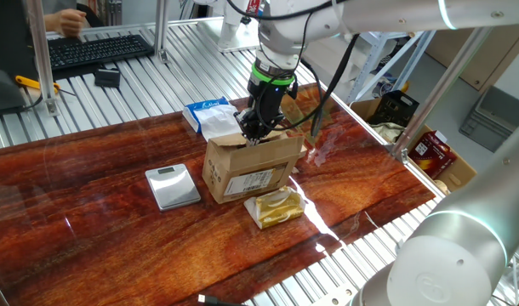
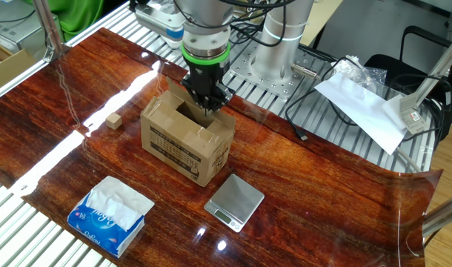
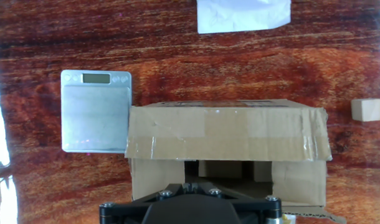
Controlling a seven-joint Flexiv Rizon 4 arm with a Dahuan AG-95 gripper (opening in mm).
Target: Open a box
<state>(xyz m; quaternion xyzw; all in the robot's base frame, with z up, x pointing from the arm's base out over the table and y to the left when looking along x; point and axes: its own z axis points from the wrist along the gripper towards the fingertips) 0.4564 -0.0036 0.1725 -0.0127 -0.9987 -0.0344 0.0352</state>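
Claw [image 2: 205,104] sits at box [image 2: 187,139] top opening, flaps partly up; claw spread or pinched: cannot tell. Scale [image 2: 235,202], tissue pack [image 2: 111,215], yellow packet [image 1: 276,206] nearby on surface [image 2: 322,193].

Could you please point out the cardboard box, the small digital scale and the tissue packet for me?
box [image 1: 253,170]: one fixed view, on its labelled side wall.
digital scale [image 2: 236,201]: the other fixed view, middle of its metal platform.
tissue packet [image 2: 107,213]: the other fixed view, on its blue-and-white top.

1 box [image 1: 249,167], 1 scale [image 1: 173,186], 1 tissue pkt [image 2: 110,213], 1 yellow pkt [image 1: 276,206], 1 wood block [image 2: 114,120].
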